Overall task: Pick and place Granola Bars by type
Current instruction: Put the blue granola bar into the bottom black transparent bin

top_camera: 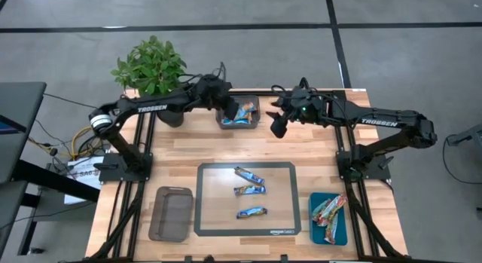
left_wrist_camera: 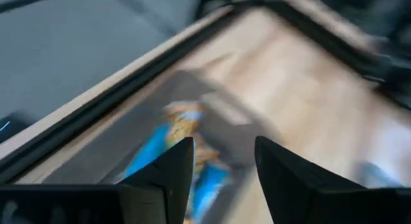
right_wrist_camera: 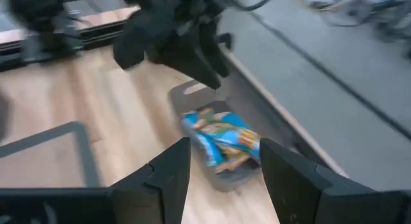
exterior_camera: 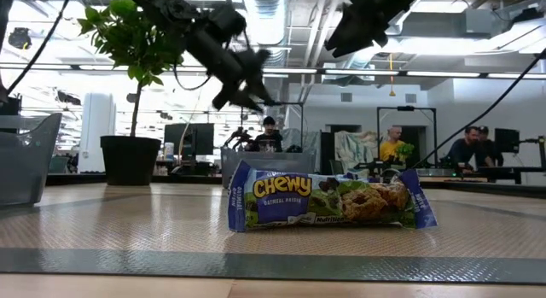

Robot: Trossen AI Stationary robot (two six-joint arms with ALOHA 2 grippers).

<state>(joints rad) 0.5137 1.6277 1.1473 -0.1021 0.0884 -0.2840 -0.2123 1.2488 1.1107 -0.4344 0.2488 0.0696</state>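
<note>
Hovering over the far grey bin (top_camera: 238,112), the left gripper (top_camera: 226,108) had its fingers spread and empty, with blue-wrapped granola bars (top_camera: 242,111) heaped in the bin directly beneath; their number could not be told. Just beside that bin, the right gripper (top_camera: 279,126) was likewise spread and empty. Nearer than both grippers, three granola bars (top_camera: 249,191) lay apart on the grey mat (top_camera: 207,218). At least two more occupied the teal tray (top_camera: 317,228). One empty grey bin (top_camera: 171,213) sat beside the mat.
</note>
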